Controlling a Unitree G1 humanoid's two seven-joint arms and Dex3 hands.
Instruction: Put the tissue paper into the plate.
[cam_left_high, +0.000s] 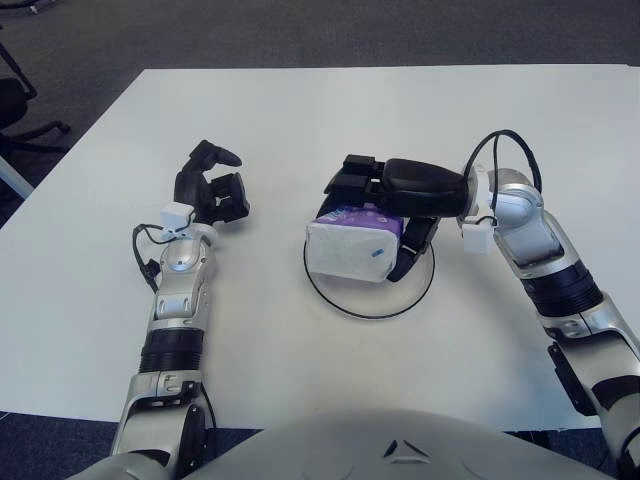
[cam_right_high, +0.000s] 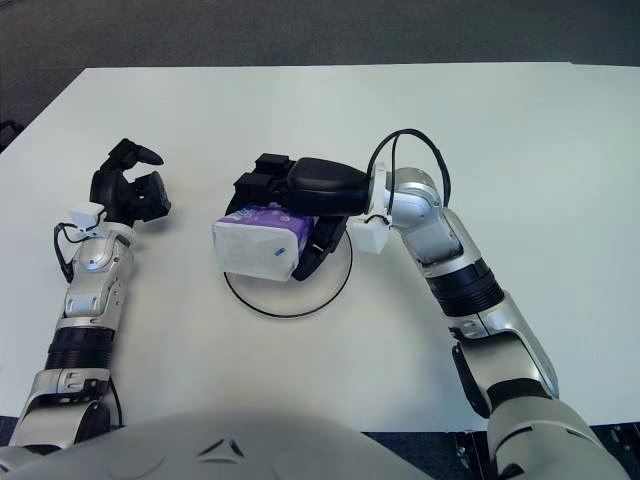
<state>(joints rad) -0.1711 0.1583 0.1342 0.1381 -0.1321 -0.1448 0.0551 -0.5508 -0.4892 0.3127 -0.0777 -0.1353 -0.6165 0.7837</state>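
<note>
The right hand (cam_left_high: 385, 205) is opening over the tissue paper (cam_left_high: 352, 247), fingers on its far side and thumb on the near; the pack lies beneath the palm, long axis across the table, over the plate (cam_left_high: 420, 285); the left hand (cam_left_high: 212, 190), well off to its left, holds nothing.

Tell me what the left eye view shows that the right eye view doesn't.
Only the left eye view shows a chair base on the floor beyond the table's left edge. Only the right eye view shows more of the right arm's lower part. Both show the right robot hand opening over the tissue pack over the plate, and the left robot hand closed, left of the plate.
</note>
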